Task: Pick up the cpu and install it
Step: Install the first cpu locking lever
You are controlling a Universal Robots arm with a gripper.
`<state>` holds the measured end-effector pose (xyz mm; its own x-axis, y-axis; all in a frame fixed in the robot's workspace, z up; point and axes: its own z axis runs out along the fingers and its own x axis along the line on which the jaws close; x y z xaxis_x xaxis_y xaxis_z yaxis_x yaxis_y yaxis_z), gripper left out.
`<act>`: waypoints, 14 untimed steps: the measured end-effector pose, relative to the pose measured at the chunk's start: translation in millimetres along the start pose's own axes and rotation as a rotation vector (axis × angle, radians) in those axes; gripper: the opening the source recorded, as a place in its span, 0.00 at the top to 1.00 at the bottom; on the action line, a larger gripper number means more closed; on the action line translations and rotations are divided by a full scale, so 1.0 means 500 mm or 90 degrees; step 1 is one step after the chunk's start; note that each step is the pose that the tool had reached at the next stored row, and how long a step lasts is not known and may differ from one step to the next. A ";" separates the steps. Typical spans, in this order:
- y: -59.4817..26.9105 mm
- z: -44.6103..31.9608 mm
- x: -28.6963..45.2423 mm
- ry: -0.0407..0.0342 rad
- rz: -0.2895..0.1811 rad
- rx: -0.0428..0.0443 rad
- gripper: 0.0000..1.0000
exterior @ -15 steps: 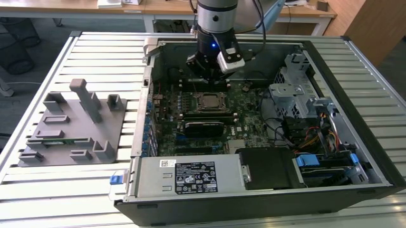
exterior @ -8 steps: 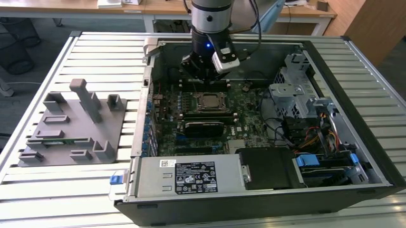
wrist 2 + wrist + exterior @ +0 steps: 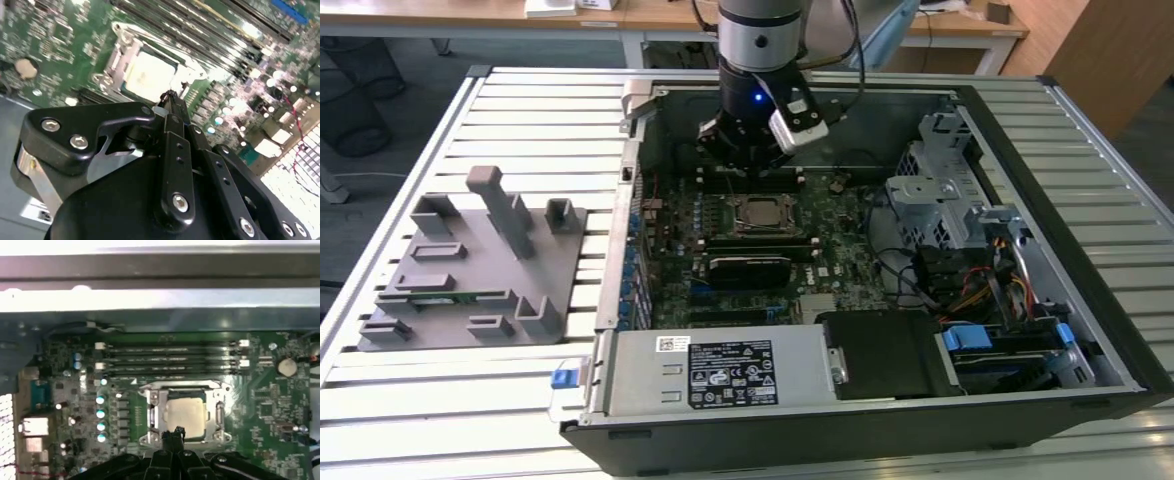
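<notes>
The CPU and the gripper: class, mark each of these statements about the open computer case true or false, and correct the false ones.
1. The cpu lies in the socket frame on the motherboard. True.
2. The gripper is clamped on the cpu. False: its fingertips meet with nothing between them, just off the chip's edge.
3. The grey fixture stands inside the computer case. False: it sits on the slatted table, outside the case, at the exterior view's left.
4. In the first wrist view, memory slots run beside the socket frame. True.
</notes>
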<state>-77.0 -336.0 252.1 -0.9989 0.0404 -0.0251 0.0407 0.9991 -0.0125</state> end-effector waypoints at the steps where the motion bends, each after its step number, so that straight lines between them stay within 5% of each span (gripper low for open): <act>1: 0.000 0.000 0.009 -0.0003 0.000 -0.0017 0.89; 7: -0.001 -0.001 0.057 -0.0011 0.000 -0.0028 0.89; 14: 0.019 -0.001 0.075 -0.0011 0.000 -0.0027 0.89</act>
<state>-114.1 -325.2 251.7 -0.9988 0.0407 -0.0268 0.0409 0.9991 -0.0082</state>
